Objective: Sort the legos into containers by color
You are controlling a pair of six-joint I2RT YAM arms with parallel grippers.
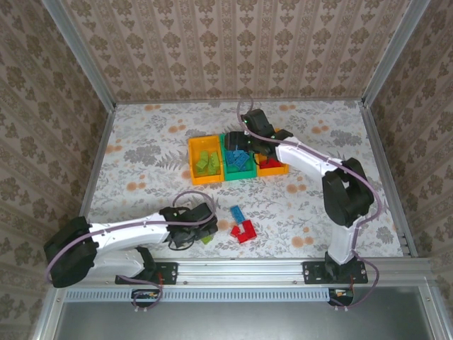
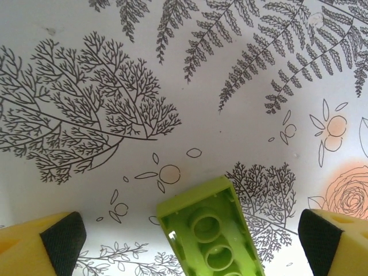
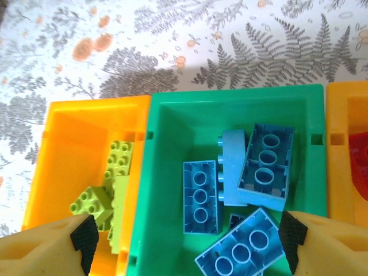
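The tablecloth (image 1: pixel 156 149) is white, printed with grey ferns and orange flowers. The wallpaper (image 1: pixel 233 49) is beige damask. One bin (image 1: pixel 192 161) is orange, holding lime bricks (image 1: pixel 207 161); the middle bin (image 3: pixel 230 95) is green, with blue bricks (image 3: pixel 201 195); the third bin (image 1: pixel 272 171) is orange. Loose bricks (image 1: pixel 245 231) are red, blue and lime. The fingers (image 3: pixel 40 250) are yellow, with black pads (image 3: pixel 85 238).

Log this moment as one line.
left claw: open, straddling lime brick | right claw: open, above green bin of blue bricks | table: loose red bricks, loose blue brick
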